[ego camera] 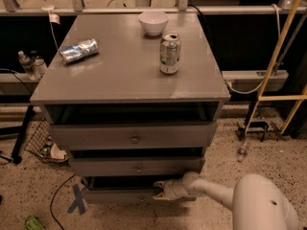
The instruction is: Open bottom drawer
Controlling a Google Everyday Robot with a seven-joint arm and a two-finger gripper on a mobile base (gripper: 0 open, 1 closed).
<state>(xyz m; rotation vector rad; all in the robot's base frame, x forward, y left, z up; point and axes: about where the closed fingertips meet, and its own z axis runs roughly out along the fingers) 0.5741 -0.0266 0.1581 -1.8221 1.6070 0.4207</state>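
The grey cabinet (129, 75) has three flat drawers. The top drawer (134, 137) and middle drawer (138, 167) each show a small round knob. The bottom drawer (115, 194) is the lowest grey front, just above the floor, with a dark gap above it. Its knob is just left of my gripper. My white arm (216, 191) reaches in from the lower right. My gripper (157, 190) is at the right part of the bottom drawer's front, to the right of the knob.
On the cabinet top stand a white bowl (153, 22), an upright drink can (170, 52) and a crushed can (78, 50) lying on its side. A wire basket (43, 145) sits on the floor at left. Yellow poles (278, 56) stand at right. Blue tape (76, 199) marks the floor.
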